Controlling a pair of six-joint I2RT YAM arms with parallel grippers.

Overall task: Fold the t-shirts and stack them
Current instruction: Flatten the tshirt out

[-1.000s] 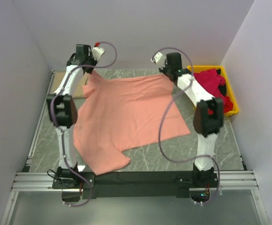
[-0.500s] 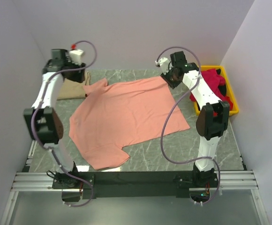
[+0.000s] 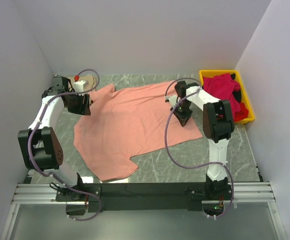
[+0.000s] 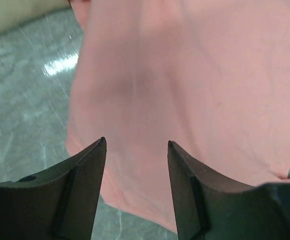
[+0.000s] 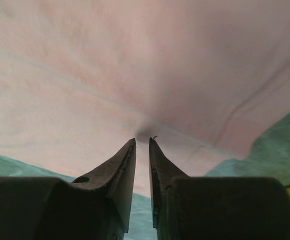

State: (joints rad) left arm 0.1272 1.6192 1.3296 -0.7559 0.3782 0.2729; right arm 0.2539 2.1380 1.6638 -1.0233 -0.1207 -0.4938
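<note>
A salmon-pink t-shirt (image 3: 135, 120) of soft cloth, short-sleeved, lies spread flat over the middle of the grey-green marbled table (image 3: 235, 150). Its collar end is toward the far left and one sleeve reaches toward the near edge.

The left arm (image 3: 47, 107) leans out to the left from its base, bends at the elbow and runs toward the far left corner. There its wrist turns inward, so the left gripper (image 3: 82, 105) sits at the shirt's far left sleeve. In the left wrist view, this gripper (image 4: 136, 142) has its two dark fingers (image 4: 85, 170) spread wide apart. They hold nothing, with pink cloth and a strip of bare table showing between and below them. A tan-beige folded t-shirt (image 4: 20, 15) shows at the top left corner of that view, just beside the pink one.

The right arm (image 3: 217, 120) stands up from its base, folds at the elbow and doubles back to the left. Its right gripper (image 3: 181, 120) points down onto the right-hand part of the salmon-pink t-shirt. In the right wrist view, its fingers (image 5: 120, 170) are drawn almost together, leaving only a slit. Their tips hold nothing and cast a small dark shadow on the pink cloth.

At the far right stands a yellow plastic bin (image 3: 220, 73) holding bunched crimson-red t-shirts (image 3: 225, 90).
</note>
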